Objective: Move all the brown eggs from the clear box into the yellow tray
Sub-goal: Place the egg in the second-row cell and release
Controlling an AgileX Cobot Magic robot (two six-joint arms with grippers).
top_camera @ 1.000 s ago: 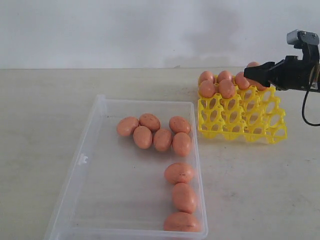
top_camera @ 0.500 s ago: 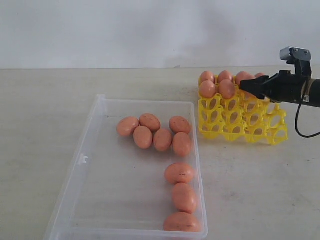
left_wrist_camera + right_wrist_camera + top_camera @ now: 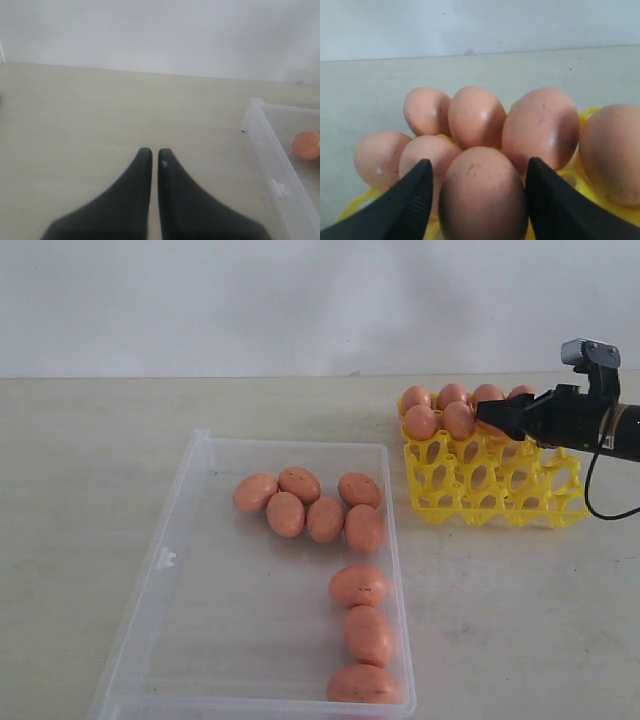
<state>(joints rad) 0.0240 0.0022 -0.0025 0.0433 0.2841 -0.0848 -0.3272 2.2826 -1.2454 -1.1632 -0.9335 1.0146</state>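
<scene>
Brown eggs (image 3: 324, 519): nine lie in the clear box (image 3: 180, 540), others sit in the yellow tray's (image 3: 500, 490) rear cups. Right pincer (image 3: 480, 165) straddles one egg (image 3: 482, 205) there, grip unclear; left pincer (image 3: 154, 152) is clenched.

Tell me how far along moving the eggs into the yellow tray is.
Done: six brown eggs sit in the far cups of the yellow tray. In hand: a seventh egg is between the fingers of the right gripper at the tray; I can't tell whether it is gripped or released. Left: nine eggs lie in the clear box.
</scene>
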